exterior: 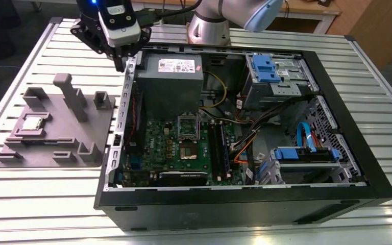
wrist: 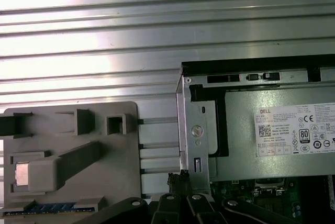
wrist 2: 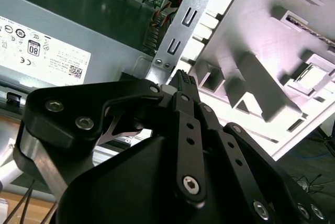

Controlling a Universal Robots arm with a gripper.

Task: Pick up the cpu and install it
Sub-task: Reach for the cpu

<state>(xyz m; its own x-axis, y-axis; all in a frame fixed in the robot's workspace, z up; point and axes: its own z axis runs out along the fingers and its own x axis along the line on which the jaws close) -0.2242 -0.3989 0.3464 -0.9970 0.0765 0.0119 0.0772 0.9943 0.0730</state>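
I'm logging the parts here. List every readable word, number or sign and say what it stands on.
White label on the power supply: "DELL", "80 PLUS" and the CE mark; other small print and marks, too small to quote reliably.
Motherboard: markings too small to read.
Grey tray holding the cpu: no text seen.

A table [exterior: 39, 204] of long silvery metal slats fills the exterior view, its slats running from that view's left to its right. Two things lie directly on it. At the left middle of the frame sits a flat grey holder plate [exterior: 59, 133] with raised blocks and pockets. Just beside it, taking up the centre and right, lies an open black computer case [exterior: 250, 206]. The first wrist view shows bare slats [wrist: 104, 25] between plate [wrist: 123, 182] and case [wrist: 196, 130].
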